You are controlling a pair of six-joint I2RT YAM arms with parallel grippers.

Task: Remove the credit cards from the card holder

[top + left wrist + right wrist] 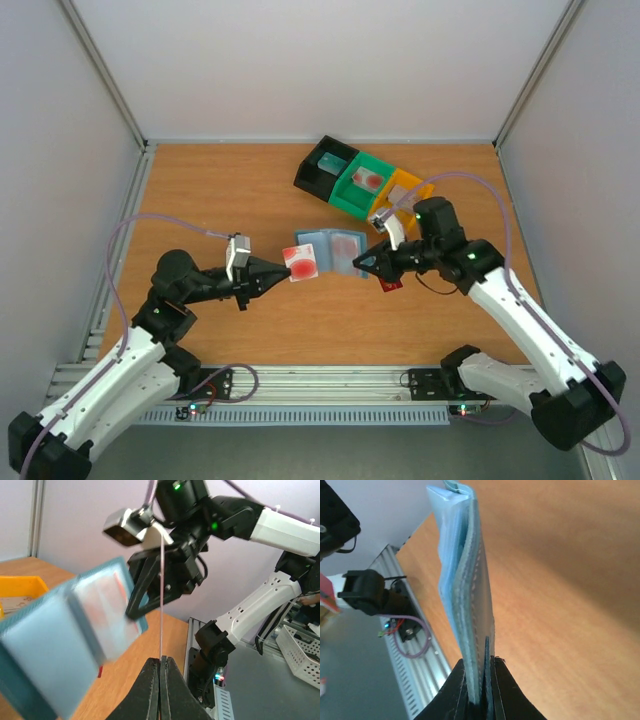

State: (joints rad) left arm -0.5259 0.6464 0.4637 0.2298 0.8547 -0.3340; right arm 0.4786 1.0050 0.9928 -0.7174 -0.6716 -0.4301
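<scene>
The card holder (330, 250) hangs open over the middle of the bench (220, 200). My right end effector (366, 262) has it by the right-hand edge, fingers clamped on the folded layers. Just beside its left edge, my left end effector (283, 272) is pressed together on a pale card with a red spot (301, 262). From the left wrist view that card looks clear of its pocket, so I count it as out. A dark red card (392, 285) lies on the bench beneath the right end effector. A reddish patch shows through the holder's right pocket, so I judge at least one card is left to pull.
</scene>
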